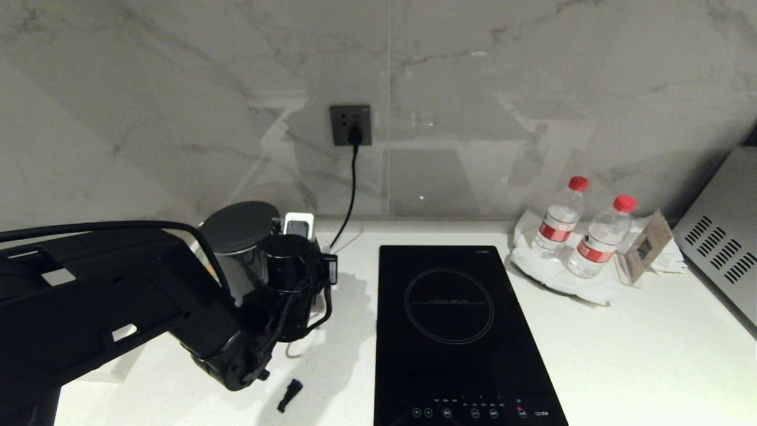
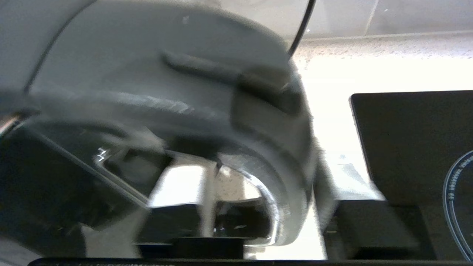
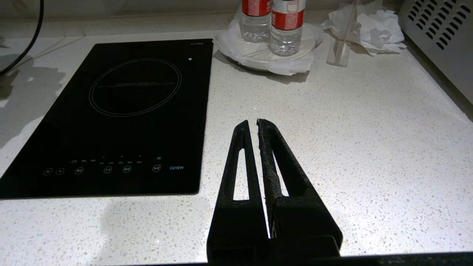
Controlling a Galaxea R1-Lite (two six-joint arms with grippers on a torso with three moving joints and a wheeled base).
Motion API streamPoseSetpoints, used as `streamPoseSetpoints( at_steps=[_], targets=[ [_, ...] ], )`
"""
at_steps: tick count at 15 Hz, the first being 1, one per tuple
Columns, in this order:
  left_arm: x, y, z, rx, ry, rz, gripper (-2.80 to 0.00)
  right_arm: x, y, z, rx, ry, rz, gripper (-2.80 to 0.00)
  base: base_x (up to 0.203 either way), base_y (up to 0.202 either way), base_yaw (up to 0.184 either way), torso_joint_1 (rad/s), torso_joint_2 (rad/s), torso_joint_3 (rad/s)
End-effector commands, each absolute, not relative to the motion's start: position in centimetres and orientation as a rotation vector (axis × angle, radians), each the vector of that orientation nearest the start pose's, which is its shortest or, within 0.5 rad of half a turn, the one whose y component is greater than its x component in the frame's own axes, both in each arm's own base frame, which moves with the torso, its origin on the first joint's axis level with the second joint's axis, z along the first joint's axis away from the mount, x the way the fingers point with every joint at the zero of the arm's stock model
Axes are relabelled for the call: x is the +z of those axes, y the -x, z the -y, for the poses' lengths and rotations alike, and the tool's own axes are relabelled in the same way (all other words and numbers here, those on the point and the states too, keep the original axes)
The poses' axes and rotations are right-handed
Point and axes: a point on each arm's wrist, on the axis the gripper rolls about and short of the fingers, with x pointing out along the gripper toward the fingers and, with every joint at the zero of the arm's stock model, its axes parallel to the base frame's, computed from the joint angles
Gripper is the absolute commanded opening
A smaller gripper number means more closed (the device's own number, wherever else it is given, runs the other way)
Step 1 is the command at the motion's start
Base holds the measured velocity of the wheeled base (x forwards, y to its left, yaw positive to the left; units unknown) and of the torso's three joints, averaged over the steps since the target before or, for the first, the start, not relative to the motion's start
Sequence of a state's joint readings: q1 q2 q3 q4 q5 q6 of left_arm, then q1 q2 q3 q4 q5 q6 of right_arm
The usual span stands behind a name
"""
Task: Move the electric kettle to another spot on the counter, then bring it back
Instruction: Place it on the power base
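The kettle (image 1: 242, 236) stands upright at the rear left of the worktop (image 1: 621, 355), close to the marble wall and to the left of the hob (image 1: 455, 331). Its flat lid faces up; its handle (image 2: 266, 147) fills the left wrist view, blurred.

The left pincer (image 1: 295, 266) is at the kettle's handle side, its arm reaching in from the left edge of the head view. Whether its jaws grip the handle or stand clear cannot be told.

A cord (image 1: 352, 189) runs from the wall socket (image 1: 350, 125) down behind the kettle. A small black piece (image 1: 290, 394) lies on the worktop in front of the arm.

The right pincer (image 3: 255, 127) hovers over bare worktop to the right of the hob, jaws clenched on nothing.

Two bottles (image 1: 559, 225) with red caps stand on a white plate (image 1: 550, 275) at the rear right, beside crumpled paper and a grey appliance (image 1: 724, 248).
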State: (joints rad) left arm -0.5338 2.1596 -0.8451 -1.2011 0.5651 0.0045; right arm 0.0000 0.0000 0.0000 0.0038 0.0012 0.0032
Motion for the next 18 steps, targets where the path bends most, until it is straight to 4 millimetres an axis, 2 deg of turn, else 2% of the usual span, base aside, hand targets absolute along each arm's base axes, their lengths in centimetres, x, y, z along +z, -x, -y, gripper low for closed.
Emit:
streamPoseSetpoints(
  at_steps=[1, 18],
  targets=[
    [9.0, -33.6, 18.5, 0.034, -0.049, -0.075, 0.0, 7.5, 2.3, 0.0, 0.002, -0.003, -0.006, -2.8, 0.0, 0.0, 0.0, 0.0, 0.0, 0.0],
    [8.0, -32.3, 17.8, 0.018, -0.056, -0.097, 0.0, 7.5, 2.3, 0.0, 0.002, -0.003, -0.006, -2.8, 0.0, 0.0, 0.0, 0.0, 0.0, 0.0]
  ],
)
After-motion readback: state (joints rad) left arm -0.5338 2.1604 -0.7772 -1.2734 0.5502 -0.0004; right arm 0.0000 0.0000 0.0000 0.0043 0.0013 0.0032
